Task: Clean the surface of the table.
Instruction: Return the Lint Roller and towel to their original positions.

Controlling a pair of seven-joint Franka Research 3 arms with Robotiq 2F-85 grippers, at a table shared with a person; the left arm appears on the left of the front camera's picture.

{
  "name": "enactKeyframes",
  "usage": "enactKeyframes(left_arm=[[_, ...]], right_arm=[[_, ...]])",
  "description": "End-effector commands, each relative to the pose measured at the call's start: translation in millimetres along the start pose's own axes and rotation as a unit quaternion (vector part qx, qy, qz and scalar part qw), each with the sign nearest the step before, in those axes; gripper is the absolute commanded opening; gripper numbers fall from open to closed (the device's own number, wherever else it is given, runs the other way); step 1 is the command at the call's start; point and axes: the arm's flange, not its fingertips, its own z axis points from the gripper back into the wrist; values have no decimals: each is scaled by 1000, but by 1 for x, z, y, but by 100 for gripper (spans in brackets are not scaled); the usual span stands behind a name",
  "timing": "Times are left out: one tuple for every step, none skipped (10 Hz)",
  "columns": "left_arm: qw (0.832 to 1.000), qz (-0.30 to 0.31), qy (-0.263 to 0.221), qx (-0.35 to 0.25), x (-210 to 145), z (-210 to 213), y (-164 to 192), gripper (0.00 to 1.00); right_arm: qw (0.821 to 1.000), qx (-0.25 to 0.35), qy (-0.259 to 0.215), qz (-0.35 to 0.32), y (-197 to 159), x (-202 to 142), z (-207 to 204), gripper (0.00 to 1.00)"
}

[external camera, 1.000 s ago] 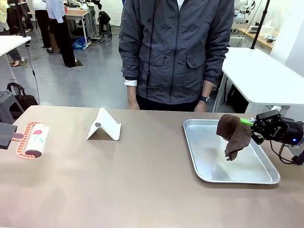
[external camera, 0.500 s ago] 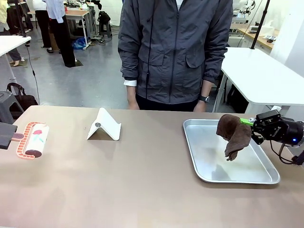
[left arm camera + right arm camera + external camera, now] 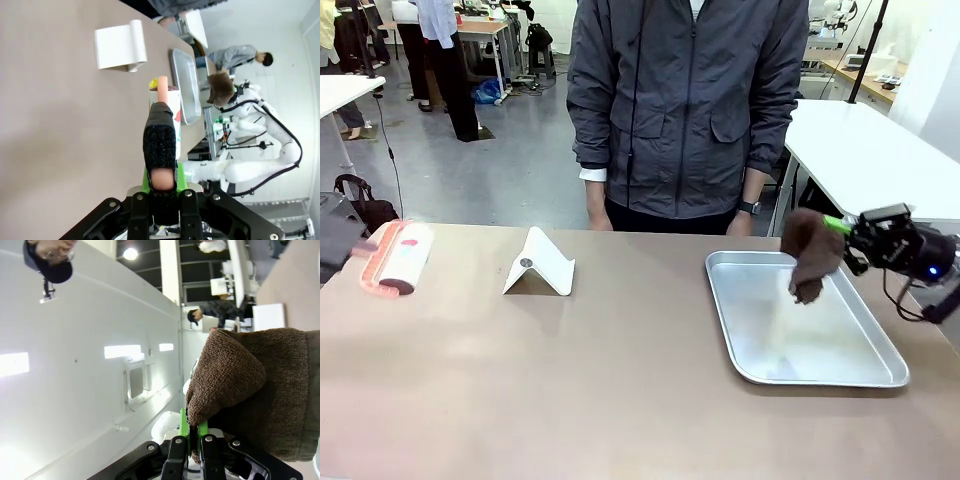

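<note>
Over the metal tray [image 3: 880, 375] at the table's [image 3: 600, 400] right end, the right gripper [image 3: 847, 229] is clamped on a brown terry cloth [image 3: 812, 252] that hangs clear above the tray floor. At the left edge, the left gripper [image 3: 162, 176] is closed on a lint roller's [image 3: 398, 257] black handle (roller lifted, tilted). A white folded stand [image 3: 540, 264] sits between them, a person's hands [image 3: 599, 221] behind.

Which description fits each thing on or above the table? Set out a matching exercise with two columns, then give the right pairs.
Column 1
1. brown cloth
2. metal tray
3. lint roller
4. white stand

Column 2
A. folded like a tent, near the middle of the table's far edge
B. held by the left hand
C. hanging from the right hand
D. lying flat under the cloth

Pairs: 1-C, 2-D, 3-B, 4-A
</note>
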Motion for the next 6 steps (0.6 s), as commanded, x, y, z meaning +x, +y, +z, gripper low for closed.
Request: enactKeyframes(left_arm=[[998,-16,46,34,21,-10,-77,20],[997,-13,53,62,33,-22,-112,20],[996,4,25,87,49,-38,-149,20],[994,9,28,110,63,-58,-176,20],[988,18,25,153,80,-82,-191,20],[985,25,23,172,94,-106,-202,20]], right_arm=[[1000,8,-16,-12,20,-8,-63,7],[1000,11,-13,-19,22,-12,-95,7],[999,10,6,-37,19,-22,-131,7],[999,-5,14,-47,9,-34,-163,7],[997,-49,29,-45,-8,-48,-191,7],[993,-88,71,-45,-25,-63,-210,7]])
